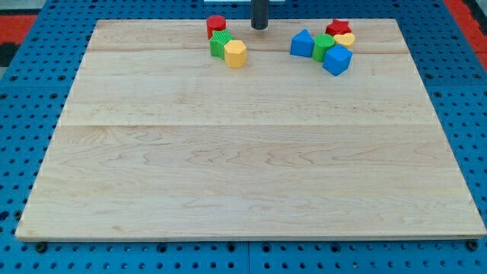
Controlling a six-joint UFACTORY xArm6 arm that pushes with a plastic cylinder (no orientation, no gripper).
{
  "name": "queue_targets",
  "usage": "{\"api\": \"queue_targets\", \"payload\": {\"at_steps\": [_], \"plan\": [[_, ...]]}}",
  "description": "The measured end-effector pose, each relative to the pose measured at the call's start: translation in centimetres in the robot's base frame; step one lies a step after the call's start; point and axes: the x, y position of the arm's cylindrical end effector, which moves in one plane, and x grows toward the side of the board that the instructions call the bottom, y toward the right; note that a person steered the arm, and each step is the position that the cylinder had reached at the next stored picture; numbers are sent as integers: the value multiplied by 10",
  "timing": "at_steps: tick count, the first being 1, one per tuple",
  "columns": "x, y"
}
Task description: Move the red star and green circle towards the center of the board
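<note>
The red star (338,27) lies at the view's top right, at the back of a cluster. The green circle (323,47) sits in that cluster, between a blue block (302,43) on its left and a blue cube (337,60) at its lower right. A yellow block (345,39) lies just below the red star. My tip (259,27) rests on the board near the top edge, left of this cluster and right of the other group.
A second group sits at the view's top, left of the tip: a red cylinder (216,27), a green block (221,44) and a yellow hexagon (236,54). The wooden board (243,152) lies on a blue pegboard (23,91).
</note>
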Motion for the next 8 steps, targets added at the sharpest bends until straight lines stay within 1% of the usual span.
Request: {"api": "queue_targets", "payload": {"at_steps": [1,2,3,4,5,6,7,8], "plan": [[-6,7],[-7,41],[-4,107],[-11,140],[13,174],[74,125],[114,83],[140,31]]}}
